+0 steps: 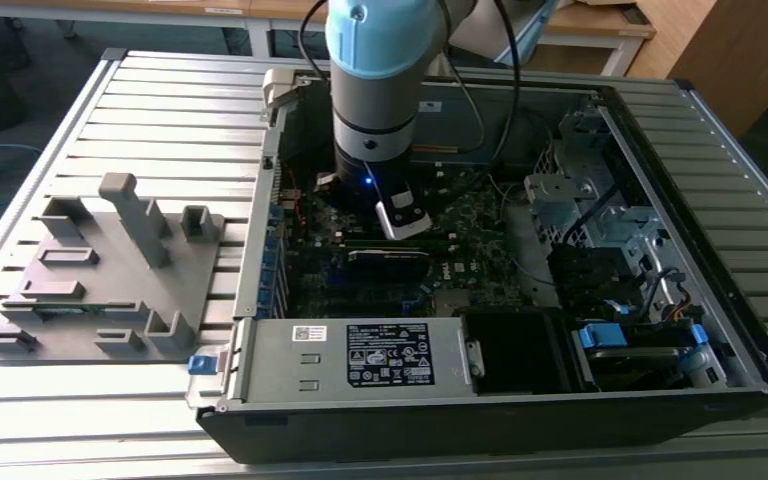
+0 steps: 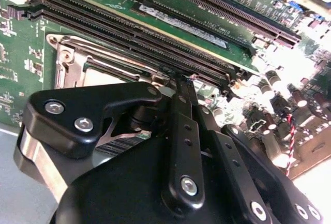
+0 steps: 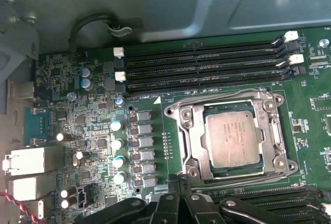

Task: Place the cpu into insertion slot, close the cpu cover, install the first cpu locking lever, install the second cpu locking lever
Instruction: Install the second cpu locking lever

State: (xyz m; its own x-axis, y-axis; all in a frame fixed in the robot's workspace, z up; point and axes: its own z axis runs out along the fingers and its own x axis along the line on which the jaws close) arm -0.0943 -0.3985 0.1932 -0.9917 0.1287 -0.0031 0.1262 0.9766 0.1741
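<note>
The cpu (image 3: 232, 138), a silvery square chip, lies flat in the insertion slot (image 3: 182, 146) on the green motherboard. The cpu cover (image 3: 198, 131), a silvery frame, lies down around the chip, whose top shows through the window. Thin wire levers (image 3: 222, 96) run along the frame's edges; I cannot tell whether they are latched. My gripper (image 3: 179, 181) hovers just beside the socket's edge, shut with nothing in it. In the second wrist view its tips (image 2: 178, 79) meet next to the socket frame (image 2: 77, 61). In the exterior view the gripper (image 1: 404, 225) reaches down into the open computer case (image 1: 491, 395).
Long black memory slots (image 3: 201, 69) flank the socket on two sides. Capacitors (image 3: 118, 144) and port blocks (image 3: 31, 162) stand nearby. A grey fixture plate (image 1: 104, 270) lies on the slatted table at the exterior view's left. A drive cage with blue tabs (image 1: 618, 335) fills the case's right.
</note>
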